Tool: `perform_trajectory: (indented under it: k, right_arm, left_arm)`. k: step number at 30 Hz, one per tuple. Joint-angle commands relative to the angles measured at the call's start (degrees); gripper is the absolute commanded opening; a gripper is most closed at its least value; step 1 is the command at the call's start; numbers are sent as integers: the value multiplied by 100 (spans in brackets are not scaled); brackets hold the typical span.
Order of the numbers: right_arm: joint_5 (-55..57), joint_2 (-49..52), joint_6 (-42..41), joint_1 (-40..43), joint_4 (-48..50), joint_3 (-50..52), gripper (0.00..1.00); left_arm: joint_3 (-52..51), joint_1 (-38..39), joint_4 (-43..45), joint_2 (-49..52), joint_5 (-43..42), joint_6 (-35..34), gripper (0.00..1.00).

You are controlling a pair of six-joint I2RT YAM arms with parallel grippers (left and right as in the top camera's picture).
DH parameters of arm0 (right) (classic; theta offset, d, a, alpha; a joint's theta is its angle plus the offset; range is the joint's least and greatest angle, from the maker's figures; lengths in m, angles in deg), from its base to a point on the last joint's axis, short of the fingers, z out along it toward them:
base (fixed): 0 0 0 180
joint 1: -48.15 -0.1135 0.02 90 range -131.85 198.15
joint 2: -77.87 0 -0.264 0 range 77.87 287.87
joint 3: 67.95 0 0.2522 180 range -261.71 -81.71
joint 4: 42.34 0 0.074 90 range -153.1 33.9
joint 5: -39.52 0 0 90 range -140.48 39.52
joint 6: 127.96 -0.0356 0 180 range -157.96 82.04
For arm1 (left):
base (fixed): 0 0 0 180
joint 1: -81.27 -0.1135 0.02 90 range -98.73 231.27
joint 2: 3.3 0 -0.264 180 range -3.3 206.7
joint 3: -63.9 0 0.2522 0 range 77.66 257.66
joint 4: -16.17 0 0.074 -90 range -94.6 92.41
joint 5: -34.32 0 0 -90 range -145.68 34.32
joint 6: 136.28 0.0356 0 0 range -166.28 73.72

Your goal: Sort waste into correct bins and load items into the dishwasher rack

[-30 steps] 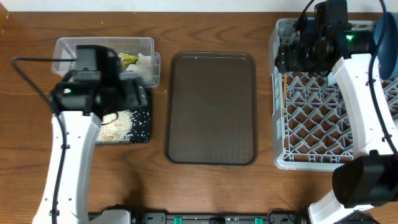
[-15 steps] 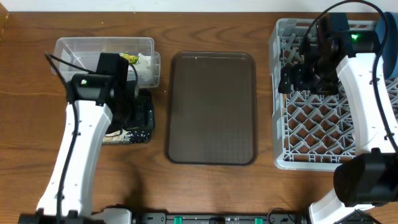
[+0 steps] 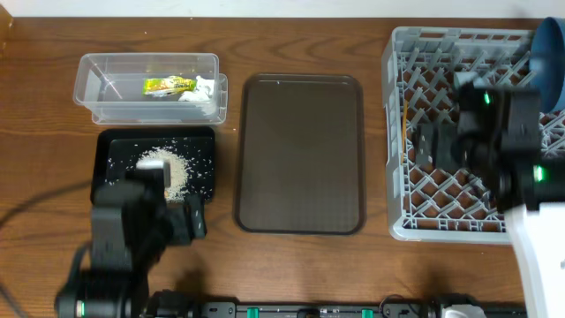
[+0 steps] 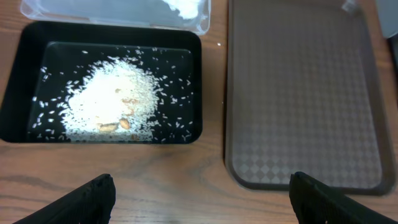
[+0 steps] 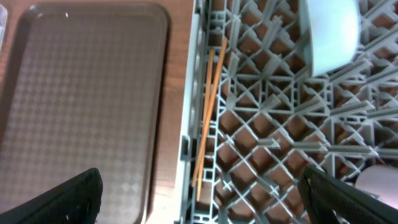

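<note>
The clear tub (image 3: 115, 84) at the back left holds the yellow-green snack wrapper (image 3: 168, 85) and the crumpled tissue (image 3: 199, 89). In front of it the black tray (image 3: 110, 181) holds a heap of rice (image 3: 166, 166) (image 4: 112, 102). The grey rack (image 3: 441, 205) stands at the right, with the dark-blue dish (image 3: 552, 53) upright in its far corner. Two chopsticks (image 5: 208, 118) lie along its left wall. A pale cup or bowl (image 5: 329, 31) sits deeper in. My left gripper (image 4: 199, 199) hangs open over bare wood before the black tray. My right gripper (image 5: 205, 199) is open above the rack's left wall, holding nothing.
The large brown serving tray (image 3: 300, 152) lies between the bins and the rack, its corner close to my left gripper's right finger. A pinkish rounded thing (image 5: 379, 182) shows at the rack's near right. My right arm (image 3: 503, 150) covers the rack's middle.
My left arm has drawn back from over the bins to the front edge, uncovering tub and black tray. My right arm has pulled from the rack's far side toward the front.
</note>
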Motion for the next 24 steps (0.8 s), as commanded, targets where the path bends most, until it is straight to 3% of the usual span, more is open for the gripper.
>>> perform_trajectory:
  k: [1, 7, 13, 24]
  right_arm:
    - [146, -675, -72, 15, 160, 726, 99]
    - [122, -1325, -70, 15, -181, 1272, 99]
    - [125, -1349, -72, 15, -710, 1311, 99]
    - [125, -1346, -72, 15, -778, 1311, 99]
  left_arm:
    - [-275, -11, 68, -474, 50, -48, 91]
    - [-278, -11, 44, -831, 50, -46, 92]
    - [-278, -11, 31, -826, 50, -46, 92]
    - [-278, -11, 28, -826, 50, -46, 93]
